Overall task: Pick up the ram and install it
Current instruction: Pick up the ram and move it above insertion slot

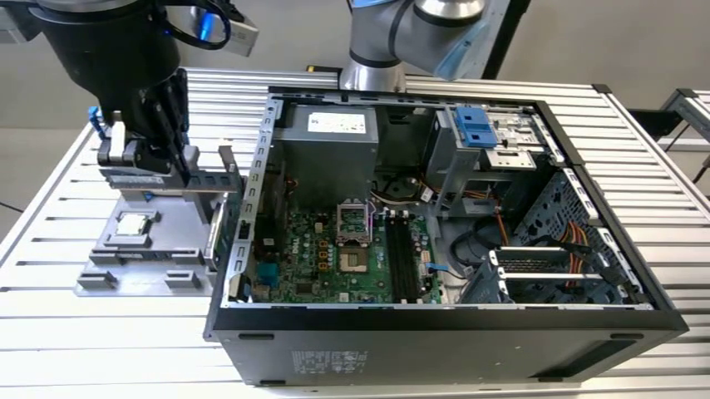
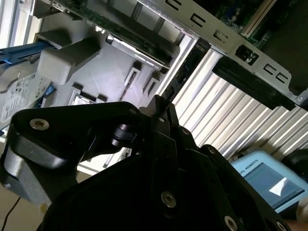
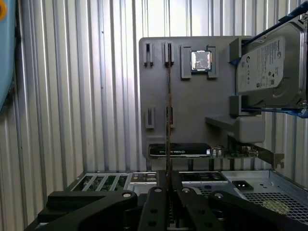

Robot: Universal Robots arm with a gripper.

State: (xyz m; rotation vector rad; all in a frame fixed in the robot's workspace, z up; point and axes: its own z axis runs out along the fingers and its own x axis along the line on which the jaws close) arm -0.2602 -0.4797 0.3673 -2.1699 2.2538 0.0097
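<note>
Ram (image 3: 168, 115), edge-on in the first wrist view, sits clamped in the pincer (image 3: 168, 179); exterior view sets it over the tray (image 1: 139, 262).

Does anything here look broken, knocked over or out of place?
Nothing stands out. The computer case lies open on its side. The hard drive stands upright on the gray tray, held by its stand. The gripper holds the ram straight.
</note>
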